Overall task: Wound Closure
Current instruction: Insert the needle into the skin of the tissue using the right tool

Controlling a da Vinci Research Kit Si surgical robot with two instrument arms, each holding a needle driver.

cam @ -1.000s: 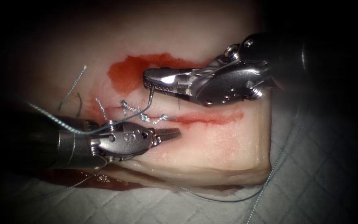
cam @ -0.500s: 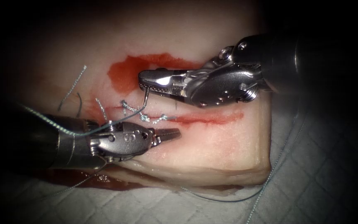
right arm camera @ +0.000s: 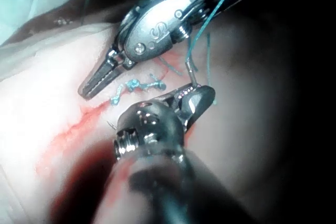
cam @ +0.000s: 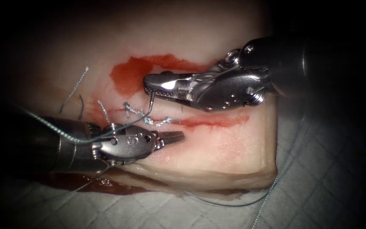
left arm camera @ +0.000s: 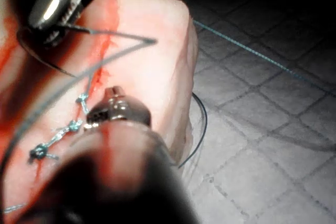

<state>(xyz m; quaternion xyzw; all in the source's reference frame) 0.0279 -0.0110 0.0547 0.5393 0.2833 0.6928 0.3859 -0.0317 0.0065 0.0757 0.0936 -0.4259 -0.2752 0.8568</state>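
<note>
Right pincer grips needle clear above cut.

Right tool: polished bright metal, glossy highlights, jaw faces rough with fine serration. Left tool: same shiny metal, jaws ridged; its shaft dark and glossy. Needle: thin smooth steel wire, dull sheen. Thread: teal, twisted fibre, matt. Tissue: pale, moist, soft sheen, faintly grained. Red fluid: wet, glossy film. Cloth under the tissue: grey, quilted weave, matt.
</note>
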